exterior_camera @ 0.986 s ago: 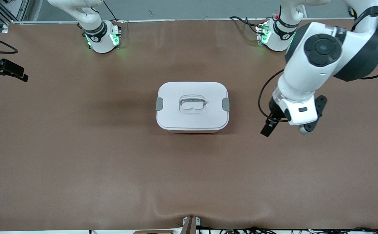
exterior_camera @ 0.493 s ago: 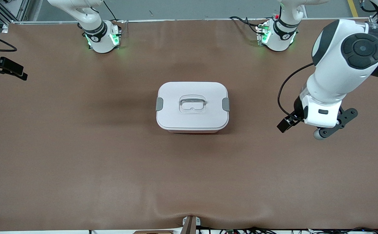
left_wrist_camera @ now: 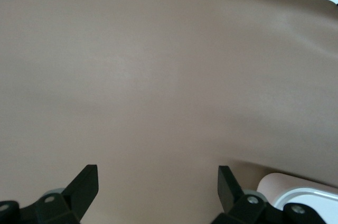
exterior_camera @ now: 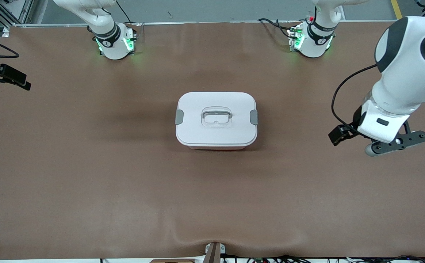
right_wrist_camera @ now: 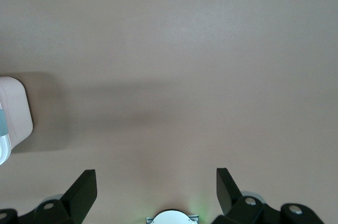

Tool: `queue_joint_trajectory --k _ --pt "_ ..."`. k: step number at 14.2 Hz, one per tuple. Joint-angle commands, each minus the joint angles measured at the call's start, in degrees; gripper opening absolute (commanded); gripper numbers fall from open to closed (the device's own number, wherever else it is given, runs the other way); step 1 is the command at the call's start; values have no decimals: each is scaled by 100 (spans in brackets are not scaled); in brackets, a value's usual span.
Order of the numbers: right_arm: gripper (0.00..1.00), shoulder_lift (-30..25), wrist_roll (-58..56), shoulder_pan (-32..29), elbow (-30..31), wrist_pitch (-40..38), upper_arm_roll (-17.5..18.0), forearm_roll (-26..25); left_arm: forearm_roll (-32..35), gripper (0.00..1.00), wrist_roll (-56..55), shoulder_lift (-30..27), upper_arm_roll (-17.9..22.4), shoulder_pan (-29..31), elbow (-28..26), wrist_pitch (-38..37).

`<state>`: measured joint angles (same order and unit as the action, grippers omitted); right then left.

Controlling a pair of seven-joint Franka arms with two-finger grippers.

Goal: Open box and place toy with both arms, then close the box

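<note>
Plainly, no legible writing — box (exterior_camera: 216, 120) lidded; left hand (left_wrist_camera: 157, 189) and right hand (right_wrist_camera: 156, 189) spread over bare table (exterior_camera: 88, 182).

Both arms up, grippers spread and empty

The left arm reaches down from its base toward its own end of the surface, its white wrist bent downward; the left gripper (left_wrist_camera: 157, 187) hangs over bare brown surface, its two dark fingers (left_wrist_camera: 84, 187) spread wide with nothing between them. Of the right arm, the front view shows little more than the base; the right gripper (right_wrist_camera: 156, 189) likewise hangs over bare surface near that base, fingers (right_wrist_camera: 229, 187) spread wide and empty.
</note>
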<state>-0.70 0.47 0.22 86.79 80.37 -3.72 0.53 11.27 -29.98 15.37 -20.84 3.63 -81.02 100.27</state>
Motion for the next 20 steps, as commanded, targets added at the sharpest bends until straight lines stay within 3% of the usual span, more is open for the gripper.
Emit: queue_joint_trajectory --k 1,8,11,14,17,20 --pt "100 -79 23 -75 5 -56 47 26 -46 100 422 -218 -34 208 -19 -95" --pt "100 -70 23 -75 5 -56 47 27 -142 100 1000 -254 -87 480 -19 -270" --pt "100 -70 23 -84 5 -56 47 27 -528 100 1486 -517 70 578 -80 -359" --pt "100 -70 23 -93 5 -56 47 26 -617 100 1828 -745 1087 -132 -98 -763" --pt "100 -70 23 -101 5 -56 38 26 -819 100 2451 -938 1529 -213 -220 -938" --pt "100 -70 32 -93 5 -56 38 26 -1117 100 2743 -1430 2231 -493 -809 -1070"
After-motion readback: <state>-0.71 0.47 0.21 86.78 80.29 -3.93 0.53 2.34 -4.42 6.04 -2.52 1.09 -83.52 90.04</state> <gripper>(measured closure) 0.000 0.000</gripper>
